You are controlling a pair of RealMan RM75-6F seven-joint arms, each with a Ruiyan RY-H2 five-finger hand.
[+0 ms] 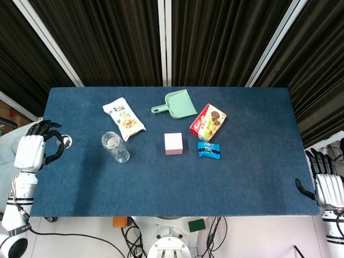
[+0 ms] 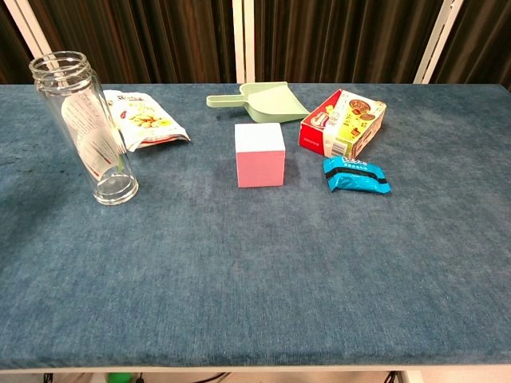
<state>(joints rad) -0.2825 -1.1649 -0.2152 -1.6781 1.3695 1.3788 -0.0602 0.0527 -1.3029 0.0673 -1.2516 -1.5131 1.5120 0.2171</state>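
My left hand [image 1: 33, 150] hovers over the table's left edge and pinches a small round silver lid [image 1: 66, 141] between its fingertips. The chest view does not show this hand. An open clear glass bottle [image 1: 115, 147] [image 2: 84, 128] stands upright to the hand's right, apart from it. My right hand [image 1: 328, 185] hangs just off the table's right front corner with its fingers spread and nothing in it.
On the blue table [image 1: 242, 177] are a snack bag [image 1: 124, 118], a green dustpan [image 1: 177, 104], a red cookie box [image 1: 208, 122], a pink cube [image 1: 173, 143] and a blue wrapped packet [image 1: 209, 150]. Dark curtains hang behind the table.
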